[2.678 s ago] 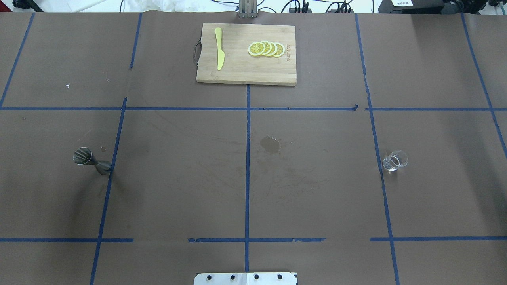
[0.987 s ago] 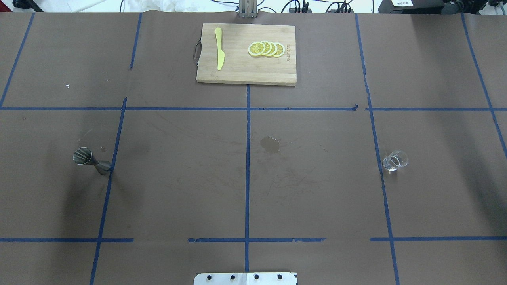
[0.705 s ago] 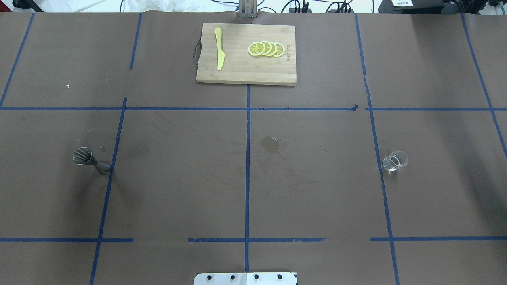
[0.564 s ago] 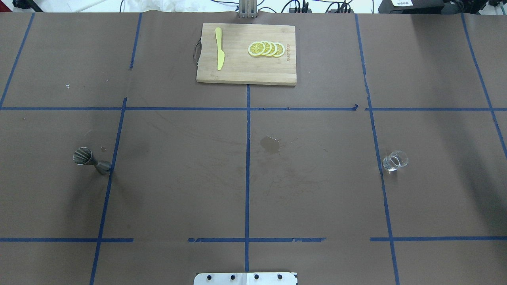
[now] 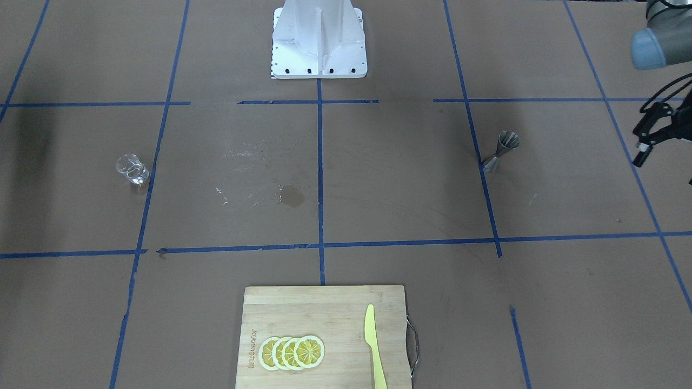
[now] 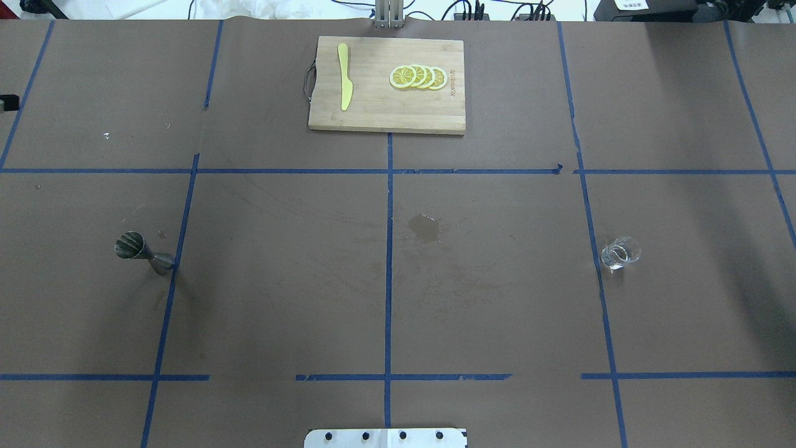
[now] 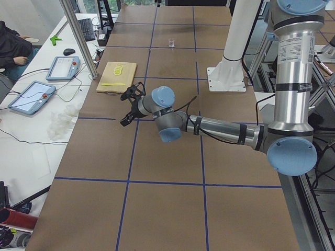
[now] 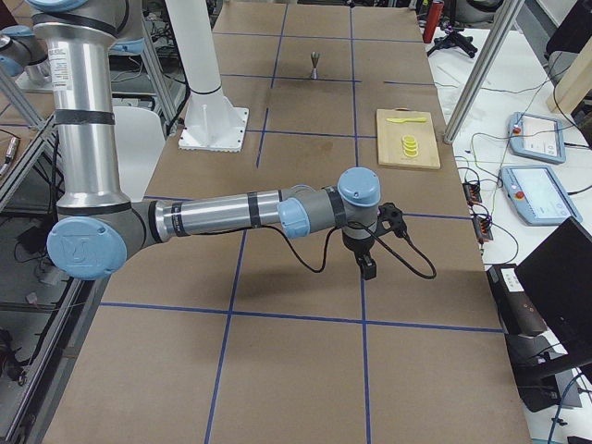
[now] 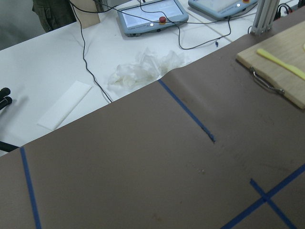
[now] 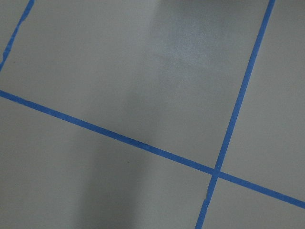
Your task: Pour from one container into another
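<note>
The small clear glass cup [image 6: 620, 252] [image 5: 131, 168] stands upright on the brown table on my right side. On my left side the steel jigger [image 6: 143, 253] [image 5: 501, 151] stands upright beside a blue tape line. My left gripper [image 5: 639, 146] [image 7: 127, 107] hovers open and empty at the table's left end, well outboard of the jigger. My right gripper [image 8: 368, 268] hangs over the table's right end, far from the cup, and shows only in the exterior right view. It is open and empty.
At the far middle lies a wooden cutting board [image 6: 385, 115] with a yellow knife [image 6: 344, 78] and several lemon slices [image 6: 418, 76]. A dark wet stain [image 6: 425, 228] marks the table's centre. The white robot base [image 5: 319, 38] stands at the near edge.
A dark tip of the left gripper has come into the overhead view at its left edge. The cup and the jigger have not moved.
</note>
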